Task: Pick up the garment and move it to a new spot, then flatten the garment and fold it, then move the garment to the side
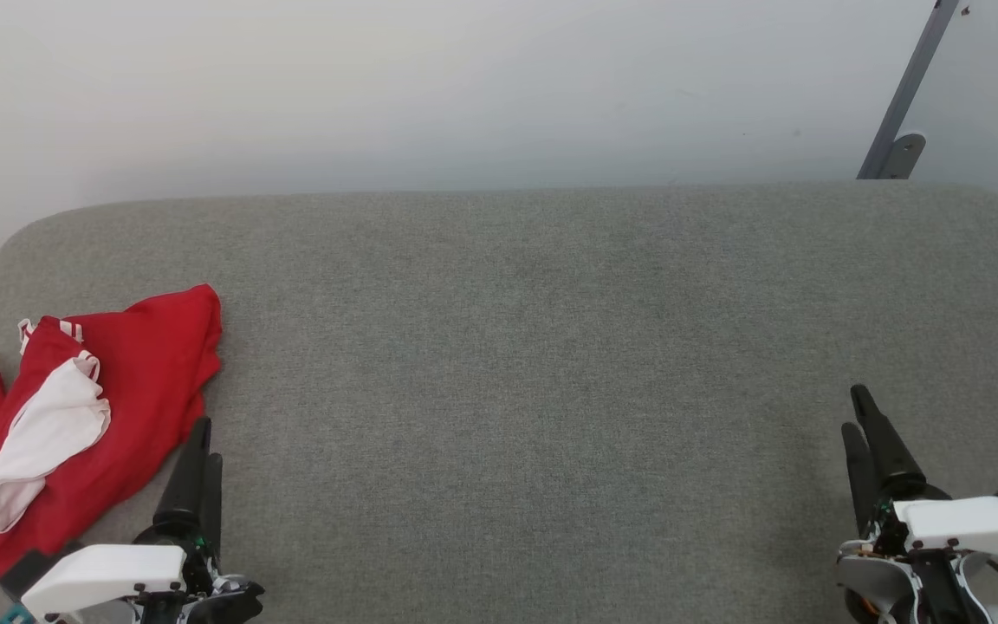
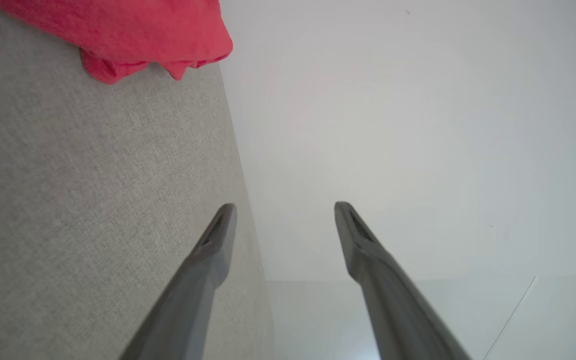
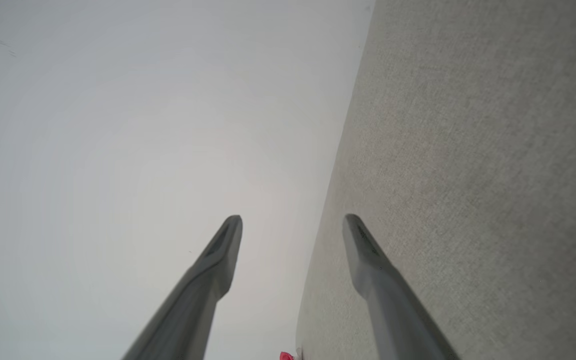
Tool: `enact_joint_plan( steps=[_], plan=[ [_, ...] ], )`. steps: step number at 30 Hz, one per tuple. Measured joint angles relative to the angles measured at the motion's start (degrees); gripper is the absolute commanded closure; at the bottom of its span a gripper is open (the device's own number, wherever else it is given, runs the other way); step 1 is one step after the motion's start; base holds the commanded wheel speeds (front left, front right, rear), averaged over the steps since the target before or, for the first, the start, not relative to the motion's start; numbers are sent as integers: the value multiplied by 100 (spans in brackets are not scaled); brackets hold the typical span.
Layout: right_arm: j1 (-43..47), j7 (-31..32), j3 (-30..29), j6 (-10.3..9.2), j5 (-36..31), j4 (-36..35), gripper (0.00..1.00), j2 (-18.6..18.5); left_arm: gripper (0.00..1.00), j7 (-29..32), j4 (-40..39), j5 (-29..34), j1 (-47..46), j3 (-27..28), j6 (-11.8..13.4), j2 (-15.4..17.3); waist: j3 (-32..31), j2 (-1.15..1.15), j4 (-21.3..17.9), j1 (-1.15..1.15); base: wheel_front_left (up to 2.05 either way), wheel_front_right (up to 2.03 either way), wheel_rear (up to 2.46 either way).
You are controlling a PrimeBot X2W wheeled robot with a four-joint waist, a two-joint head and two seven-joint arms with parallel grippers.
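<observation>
Red thin cloth, the garment point(image 1: 131, 381) lies crumpled in soft folds, a white sleeve point(image 1: 48, 433) on top, just left of the left gripper point(image 1: 209, 439) and reaching ahead of its tips. That gripper's long dark fingers point(image 1: 187, 475) stand spread, holding nothing; the right gripper point(image 1: 853, 408), well apart from the garment, is likewise released. Under both stretches a grey woven surface point(image 1: 551, 347) with rounded corners, a pale wall point(image 1: 464, 87) behind

Crumpled garment point(image 1: 144, 364) on grey surface point(image 1: 551, 347) — left hand point(image 1: 210, 439) just beside it.
</observation>
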Motion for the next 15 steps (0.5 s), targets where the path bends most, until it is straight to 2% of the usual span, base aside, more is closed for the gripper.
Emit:
enact_joint_plan(
  steps=[8, 15],
  plan=[
    [-162, -208, 122, 0, -654, 60, 0, -153, 0, -232, 14, 775, -35, -112, 0, 180, -8, 0, 6, 0, 0, 0, 0],
    [-242, -376, 311, 0, -1496, 24, 0, -307, 0, -390, -62, 1692, -40, -55, 0, 237, -6, 0, 16, 0, 0, 0, 0]
  ],
)
